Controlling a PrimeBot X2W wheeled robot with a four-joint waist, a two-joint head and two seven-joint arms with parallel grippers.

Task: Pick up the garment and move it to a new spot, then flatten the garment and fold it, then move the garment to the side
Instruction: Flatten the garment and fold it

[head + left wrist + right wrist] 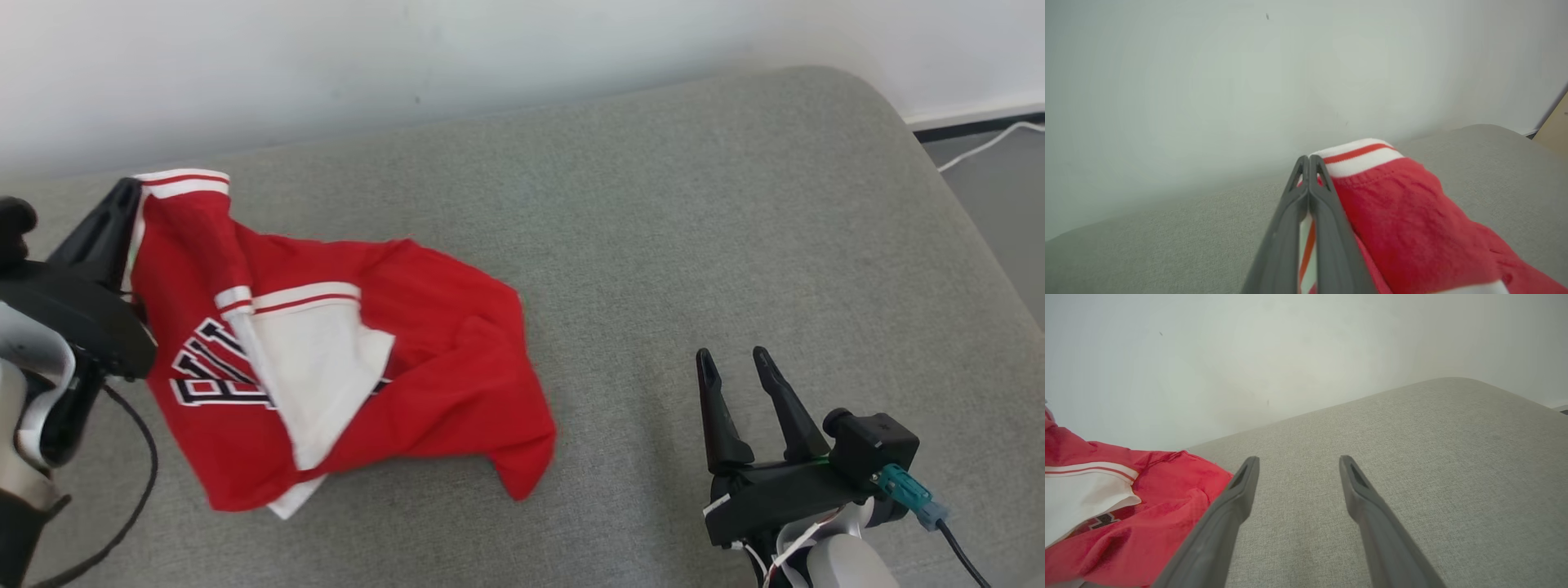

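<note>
White wall (326, 65) backs a wide grey cushion (694, 245). At the left of the head view the red garment (441, 351) lies crumpled. Its striped cuff (184, 181) is raised at upper left because the left claw (126, 194) is clamped on it, probably to carry it. The right claw (731, 356) sits at lower right, fingers spread and empty.

The red garment (441, 367) is showing big black letters (208, 377) with white edges, but folds are covering most of them, so no whole word is being readable.
</note>
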